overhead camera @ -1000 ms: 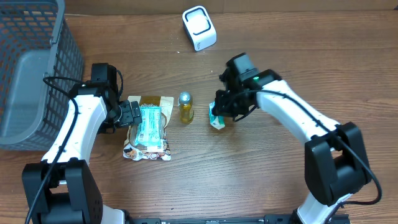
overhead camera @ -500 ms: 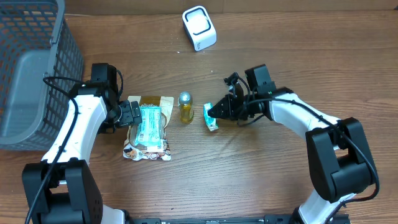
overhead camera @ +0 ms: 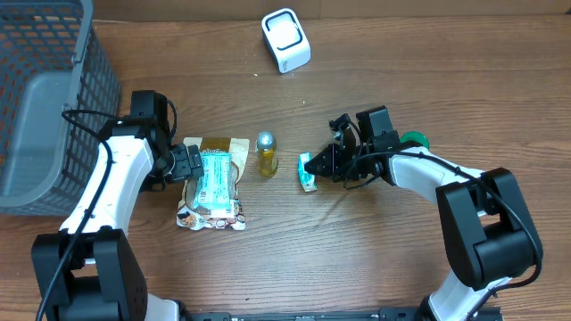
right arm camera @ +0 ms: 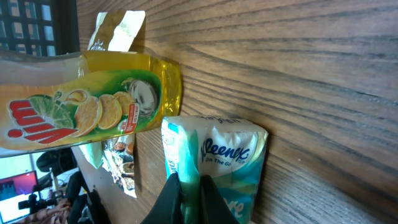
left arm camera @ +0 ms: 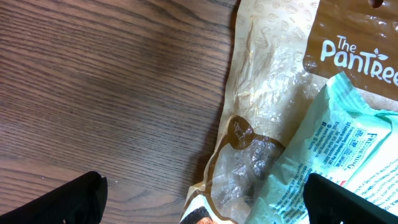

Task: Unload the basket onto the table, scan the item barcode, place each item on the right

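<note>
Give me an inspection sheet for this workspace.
Surface: wooden table, no spills seen.
Job's things: scanner at the far edge; tissues mid-table, in the right pincer.
Clutter: bottle; bag with a packet on it; green object behind the right arm.
Pincers: left pincer open at the bag's edge; right pincer shut on the tissues.
Cables: black cables along both arms.
Surroundings: basket at the left.
</note>
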Motion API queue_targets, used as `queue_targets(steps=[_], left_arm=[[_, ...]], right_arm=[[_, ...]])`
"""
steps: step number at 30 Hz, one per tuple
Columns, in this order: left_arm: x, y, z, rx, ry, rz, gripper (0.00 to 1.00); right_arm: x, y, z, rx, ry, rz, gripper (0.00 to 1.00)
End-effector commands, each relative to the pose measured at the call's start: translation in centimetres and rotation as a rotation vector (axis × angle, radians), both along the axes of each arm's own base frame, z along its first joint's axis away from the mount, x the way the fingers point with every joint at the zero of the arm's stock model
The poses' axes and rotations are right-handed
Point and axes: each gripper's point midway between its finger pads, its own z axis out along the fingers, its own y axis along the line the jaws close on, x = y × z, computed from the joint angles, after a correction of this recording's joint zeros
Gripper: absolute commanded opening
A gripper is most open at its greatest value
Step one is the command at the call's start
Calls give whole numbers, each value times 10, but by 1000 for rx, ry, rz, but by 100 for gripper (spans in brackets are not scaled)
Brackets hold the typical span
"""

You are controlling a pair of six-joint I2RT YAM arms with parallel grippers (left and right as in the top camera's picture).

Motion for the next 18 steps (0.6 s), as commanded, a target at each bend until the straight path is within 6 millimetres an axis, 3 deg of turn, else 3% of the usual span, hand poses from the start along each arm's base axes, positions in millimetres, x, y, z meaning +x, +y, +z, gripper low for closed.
queue_targets(steps=[1,13,18], left_arm=[[4,-2,3,-6,-9,-15,100],[4,-2,3,-6,-9,-15,100],[4,-2,3,-6,-9,-15,99]], right_arm=[[4,-5,3,-25,-23,-26,8],[5,-9,-1,-54,-20,-40,34],[14,-7,16,-49,-53,-44,43]])
